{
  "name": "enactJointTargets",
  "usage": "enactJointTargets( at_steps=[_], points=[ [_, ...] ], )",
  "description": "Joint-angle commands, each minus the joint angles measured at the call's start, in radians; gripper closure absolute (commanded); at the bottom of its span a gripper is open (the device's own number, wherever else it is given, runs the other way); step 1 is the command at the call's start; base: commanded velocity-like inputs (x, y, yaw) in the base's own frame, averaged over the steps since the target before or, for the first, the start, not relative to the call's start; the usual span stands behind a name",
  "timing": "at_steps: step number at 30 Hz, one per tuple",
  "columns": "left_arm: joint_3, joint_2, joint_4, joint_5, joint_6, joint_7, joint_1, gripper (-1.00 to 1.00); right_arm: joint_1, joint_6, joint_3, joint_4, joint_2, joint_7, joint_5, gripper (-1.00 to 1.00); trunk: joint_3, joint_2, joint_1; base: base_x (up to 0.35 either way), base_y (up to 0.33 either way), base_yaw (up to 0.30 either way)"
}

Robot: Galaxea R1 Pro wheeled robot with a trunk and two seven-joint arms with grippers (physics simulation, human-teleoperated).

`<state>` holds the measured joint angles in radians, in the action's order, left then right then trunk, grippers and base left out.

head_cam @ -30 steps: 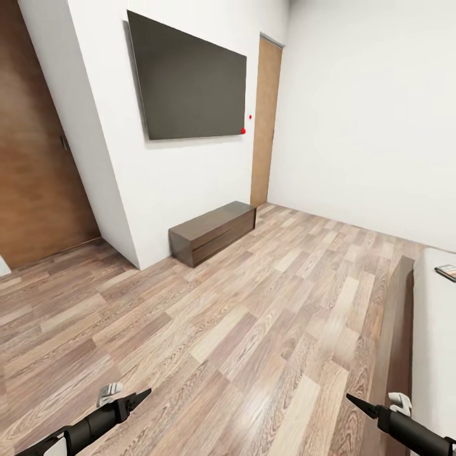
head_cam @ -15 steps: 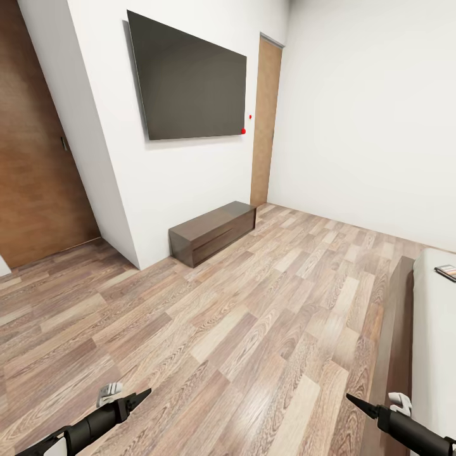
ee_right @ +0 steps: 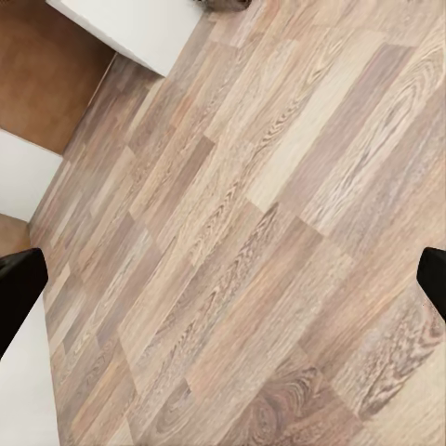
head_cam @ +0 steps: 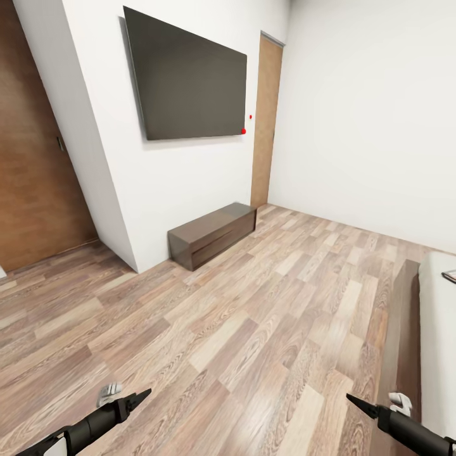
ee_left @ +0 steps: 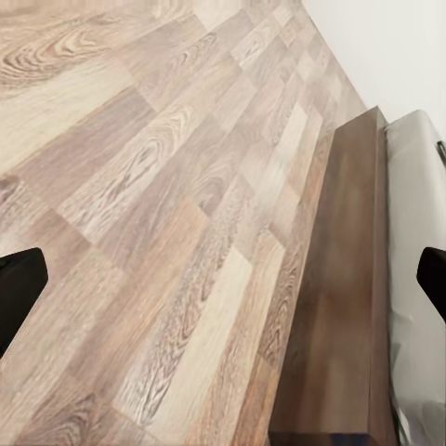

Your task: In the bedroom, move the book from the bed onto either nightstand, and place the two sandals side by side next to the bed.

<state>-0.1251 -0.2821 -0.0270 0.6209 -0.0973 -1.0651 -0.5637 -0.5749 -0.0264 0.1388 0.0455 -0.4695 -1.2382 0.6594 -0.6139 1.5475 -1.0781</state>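
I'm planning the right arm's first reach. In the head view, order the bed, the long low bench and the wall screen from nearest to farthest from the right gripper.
1. The bed: its dark wooden frame runs right beside the right gripper, at the view's right edge.
2. The low bench: across the plank floor, against the white wall.
3. The wall screen: mounted high above the bench, farthest.

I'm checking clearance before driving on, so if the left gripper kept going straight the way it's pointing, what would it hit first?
Probably the wood-plank floor: the left gripper points forward and low across it. Beyond lies the bed frame, though depth is hard to judge.
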Motion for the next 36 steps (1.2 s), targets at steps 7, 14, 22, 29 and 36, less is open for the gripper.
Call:
enactJointTargets(
  at_steps=[7,14,22,29,36],
  points=[
    [-0.008,0.0,0.001,0.005,-0.01,-0.001,-0.001,-1.0,-0.002,-0.003,0.008,0.004,0.0,-0.004,0.008,-1.0,-0.001,0.0,-0.001,0.33,0.0,0.0],
    [-0.008,0.0,0.001,0.005,-0.01,0.0,-0.001,-1.0,-0.002,-0.003,0.009,0.004,0.0,-0.004,0.008,-1.0,-0.001,0.0,-0.001,0.333,0.0,0.0],
    [-0.008,0.0,0.001,0.005,-0.01,-0.001,-0.001,-1.0,-0.002,-0.003,0.008,0.004,0.0,-0.004,0.009,-1.0,-0.001,0.0,-0.001,0.334,0.0,0.0],
    [-0.008,0.0,0.001,0.005,-0.01,0.0,-0.001,-1.0,-0.002,-0.003,0.01,0.004,0.0,-0.004,0.008,-1.0,-0.001,0.0,-0.001,0.334,0.0,0.0],
    [-0.008,0.0,0.001,0.005,-0.01,0.048,-0.001,-1.0,-0.002,-0.003,0.01,0.004,0.0,-0.004,0.008,-1.0,-0.001,0.0,-0.001,0.334,0.0,0.0]
  ],
)
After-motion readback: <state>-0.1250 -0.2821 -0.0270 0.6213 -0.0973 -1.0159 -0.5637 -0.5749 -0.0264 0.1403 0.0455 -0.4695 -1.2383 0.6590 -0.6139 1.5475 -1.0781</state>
